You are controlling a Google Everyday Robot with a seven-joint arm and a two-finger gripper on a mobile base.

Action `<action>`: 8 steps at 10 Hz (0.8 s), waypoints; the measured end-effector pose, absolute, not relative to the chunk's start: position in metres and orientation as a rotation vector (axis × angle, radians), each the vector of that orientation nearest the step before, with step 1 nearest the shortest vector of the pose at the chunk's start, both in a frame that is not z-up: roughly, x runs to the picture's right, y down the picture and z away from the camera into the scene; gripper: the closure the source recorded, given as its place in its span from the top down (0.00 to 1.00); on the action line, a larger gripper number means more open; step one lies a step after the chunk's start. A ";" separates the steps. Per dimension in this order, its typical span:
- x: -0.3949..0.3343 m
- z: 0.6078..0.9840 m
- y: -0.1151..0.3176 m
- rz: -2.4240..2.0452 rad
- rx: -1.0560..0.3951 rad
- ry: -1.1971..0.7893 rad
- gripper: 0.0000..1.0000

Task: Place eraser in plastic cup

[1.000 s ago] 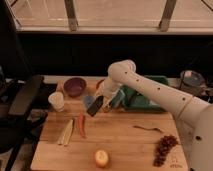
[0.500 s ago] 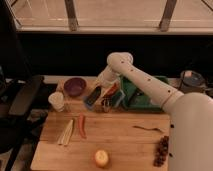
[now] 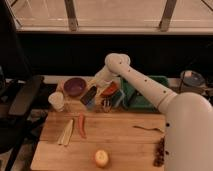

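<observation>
My gripper [image 3: 94, 91] hangs at the end of the white arm over the back left of the wooden board, between the purple bowl and the orange bowl. It is opening to release the eraser [image 3: 89, 96], a flat black oblong block tilted a little above the table. The plastic cup [image 3: 56, 101], small and pale, stands upright to the left of the eraser, at the board's back-left corner. The eraser is apart from the cup, to its right and slightly higher.
A purple bowl [image 3: 75, 86] and an orange bowl [image 3: 110, 90] flank the gripper. A green tray [image 3: 146, 95] sits back right. On the board [image 3: 125, 145] lie a red chili [image 3: 81, 125], pale strips [image 3: 65, 132], a yellow fruit [image 3: 101, 158], a twig [image 3: 148, 129] and grapes [image 3: 160, 150].
The gripper has carried the eraser left and back, from over the board's middle to beside the purple bowl, closer to the cup.
</observation>
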State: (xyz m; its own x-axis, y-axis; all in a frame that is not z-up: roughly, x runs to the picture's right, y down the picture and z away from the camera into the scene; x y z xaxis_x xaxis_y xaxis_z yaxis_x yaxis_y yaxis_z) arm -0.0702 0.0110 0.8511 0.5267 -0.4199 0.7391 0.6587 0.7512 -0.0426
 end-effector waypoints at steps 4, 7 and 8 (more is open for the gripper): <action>-0.088 0.854 0.014 -0.654 -0.324 -0.808 0.62; -0.083 0.854 0.020 -0.642 -0.339 -0.797 0.62; -0.080 0.853 0.022 -0.637 -0.344 -0.792 0.62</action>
State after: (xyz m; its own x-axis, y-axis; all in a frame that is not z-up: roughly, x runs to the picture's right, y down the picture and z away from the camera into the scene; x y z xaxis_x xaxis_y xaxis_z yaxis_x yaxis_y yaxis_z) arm -0.0802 0.0225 0.8534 0.5313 -0.3979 0.7479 0.6454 0.7620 -0.0531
